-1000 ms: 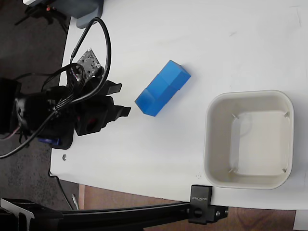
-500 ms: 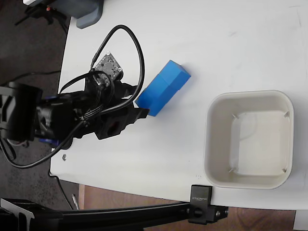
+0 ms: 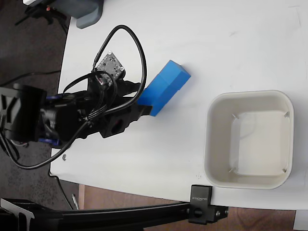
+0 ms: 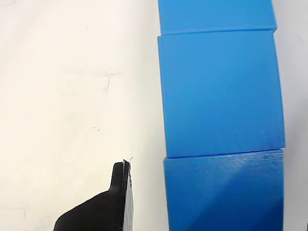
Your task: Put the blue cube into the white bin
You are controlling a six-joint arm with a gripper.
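Your gripper [image 3: 142,98] stands with jaws apart at the near end of the blue cube [image 3: 163,88], a smooth bright-blue row of unmarked blocks with seams between them. It lies on the bench [image 3: 159,159]. The white bin [image 3: 248,180] sits well beyond the gripper's tips.

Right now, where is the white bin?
In the fixed view the white bin sits at the table's right side, empty, to the lower right of the blue block and apart from it.

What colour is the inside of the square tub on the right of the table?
Off-white, plain and unpatterned; the square plastic tub shows best in the fixed view.
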